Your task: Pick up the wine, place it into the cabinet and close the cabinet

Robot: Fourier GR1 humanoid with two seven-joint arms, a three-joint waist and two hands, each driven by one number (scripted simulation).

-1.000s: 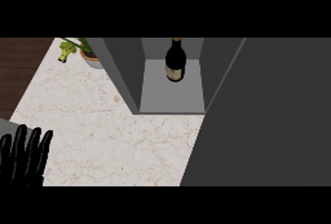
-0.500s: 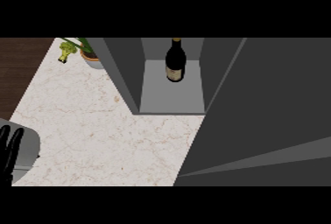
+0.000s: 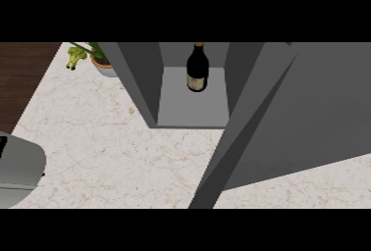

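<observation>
- The black fingers seen at the lower left a moment ago have gone; a grey appliance (image 3: 18, 169) shows there now.
- No hand is in view, so the state of the fingers cannot be told.
- The grey cabinet door (image 3: 290, 117) has swung further across the counter (image 3: 109, 137).
- The wine bottle (image 3: 196, 68) stands upright inside the cabinet (image 3: 192, 105), toward its back.
- A potted plant (image 3: 94, 56) sits left of the cabinet.

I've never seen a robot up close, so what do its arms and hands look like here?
Little shows. At the view's left edge is a smooth, rounded grey appliance, not an arm. A black sliver above it is probably the left hand, too little to describe. The right arm is out of view.
</observation>
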